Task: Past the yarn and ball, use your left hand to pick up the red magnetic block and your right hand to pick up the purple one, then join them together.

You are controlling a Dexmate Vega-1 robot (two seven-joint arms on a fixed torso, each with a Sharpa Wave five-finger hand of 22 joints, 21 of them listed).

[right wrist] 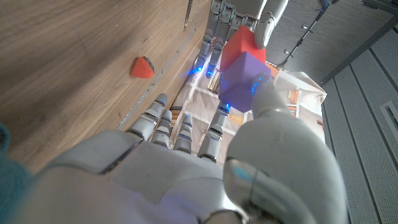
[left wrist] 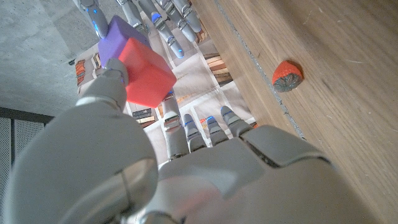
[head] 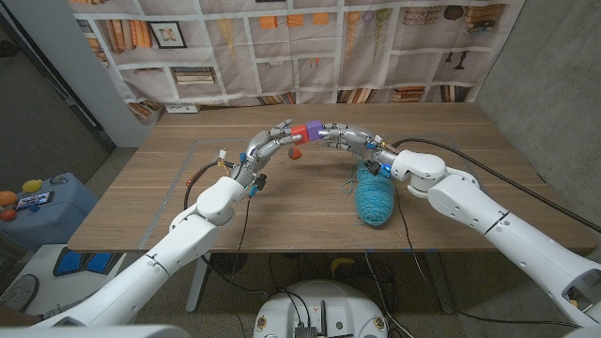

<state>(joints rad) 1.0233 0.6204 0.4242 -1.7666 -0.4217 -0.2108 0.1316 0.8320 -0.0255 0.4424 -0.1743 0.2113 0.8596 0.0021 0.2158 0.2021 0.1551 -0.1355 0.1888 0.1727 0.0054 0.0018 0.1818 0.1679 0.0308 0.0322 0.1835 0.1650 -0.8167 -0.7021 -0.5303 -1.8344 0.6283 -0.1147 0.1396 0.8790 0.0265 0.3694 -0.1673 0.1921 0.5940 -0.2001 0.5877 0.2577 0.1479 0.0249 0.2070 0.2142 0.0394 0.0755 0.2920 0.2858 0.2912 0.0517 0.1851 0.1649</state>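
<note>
- Across the frame's width, wooden table [head: 169, 202]: pale planks bearing everything below, with a printed bookshelf backdrop [head: 310, 47] hanging behind its far edge.
- Right arm [head: 488, 221]: white, reached in from the near right corner and bent at the wrist toward the table's middle, passing above the yarn.
- Left arm [head: 178, 244]: white, reached in from the near left corner, forearm angled up toward the middle, mirroring the right.
- Yarn [head: 374, 199]: teal skein, lay on the table under the right wrist, near the front edge.
- Right hand [head: 349, 139]: raised above the table past the yarn, fingers extended toward the left hand; thumb and fingers pinched the purple block.
- Left hand [head: 269, 143]: raised opposite, fingers extended toward the right hand; thumb and fingers pinched the red block.
- Red block [head: 300, 130]: held in the air between the two hands, one face touching the purple block.
- Purple block [head: 315, 129]: held in the air just beside the red one, pressed against it.
- Small red object [head: 295, 152]: rested on the table under the joined blocks; the wrist views showed it red with a dark end, its kind unclear.
</note>
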